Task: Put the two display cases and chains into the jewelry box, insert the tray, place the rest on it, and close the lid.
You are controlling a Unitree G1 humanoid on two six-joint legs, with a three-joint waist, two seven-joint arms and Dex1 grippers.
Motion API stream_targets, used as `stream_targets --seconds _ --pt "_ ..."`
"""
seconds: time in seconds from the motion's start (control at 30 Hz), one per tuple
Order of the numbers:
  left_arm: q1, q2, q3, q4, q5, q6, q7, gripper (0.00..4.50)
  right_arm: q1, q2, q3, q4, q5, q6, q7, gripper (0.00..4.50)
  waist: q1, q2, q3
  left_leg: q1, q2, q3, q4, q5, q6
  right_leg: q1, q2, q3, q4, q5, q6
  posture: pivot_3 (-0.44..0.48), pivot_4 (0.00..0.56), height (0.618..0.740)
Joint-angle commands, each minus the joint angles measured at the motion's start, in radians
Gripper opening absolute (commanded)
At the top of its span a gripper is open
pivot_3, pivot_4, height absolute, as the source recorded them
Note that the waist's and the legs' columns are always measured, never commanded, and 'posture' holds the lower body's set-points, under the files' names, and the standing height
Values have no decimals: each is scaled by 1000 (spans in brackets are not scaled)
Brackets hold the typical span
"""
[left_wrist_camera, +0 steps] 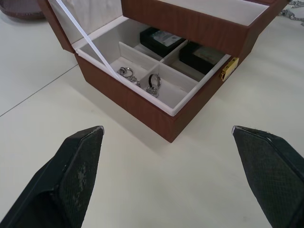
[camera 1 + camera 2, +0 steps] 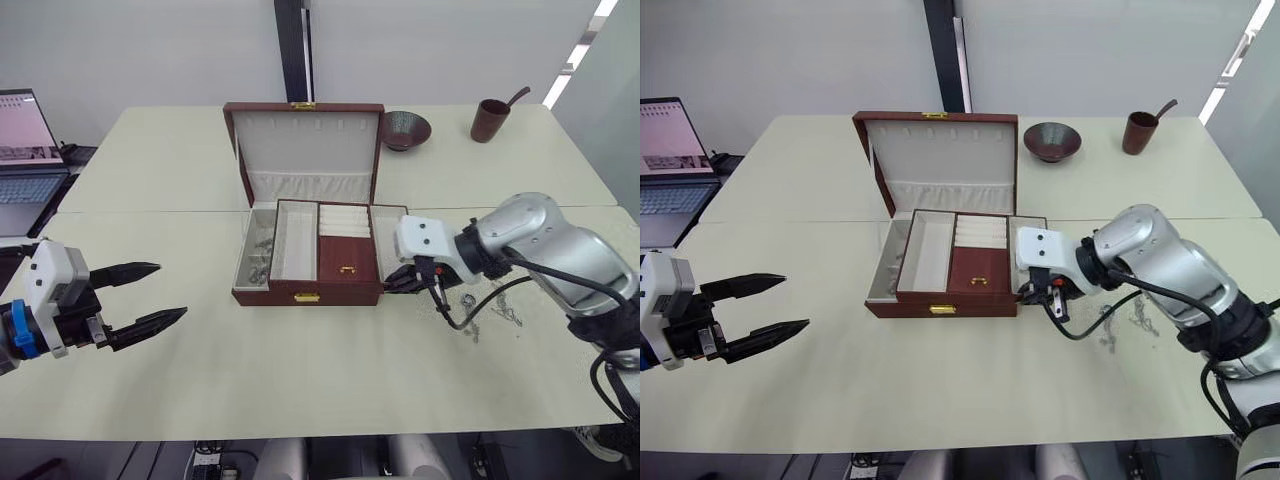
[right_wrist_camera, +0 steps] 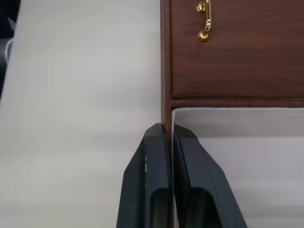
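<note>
A pale table (image 2: 300, 380) carried the open jewelry box (image 2: 305, 292) at centre frame, its lid (image 2: 310, 140) standing upright behind. The tray (image 2: 325, 245) sat skewed over the box toward the right, leaving the left compartments uncovered, where the two display cases (image 1: 190, 47) and small silvery pieces lay. The right hand (image 3: 172, 137) pinched the tray's front wall; the left hand (image 2: 150, 295) hovered wide open at lower left. Judged best: slide the tray left, level, until it drops inside the rim. Loose chains (image 2: 500, 315) waited at right.
</note>
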Motion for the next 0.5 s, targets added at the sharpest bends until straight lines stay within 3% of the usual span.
stream_targets --seconds 0.03,0.5 --pt "-20 -1 -8 3 3 -17 -1 4500 -59 65 27 56 -54 -46 -31 11 -1 0 0 0 0 0 0 0 0 0 0 0 0 0 0 0 150 740" --pt "-61 7 -34 50 30 -42 -14 4500 -121 249 96 179 -123 -56 -24 11 -22 -1 -1 1 -1 -1 0 0 0 0 1 -1 1 1 -1 0 150 740"
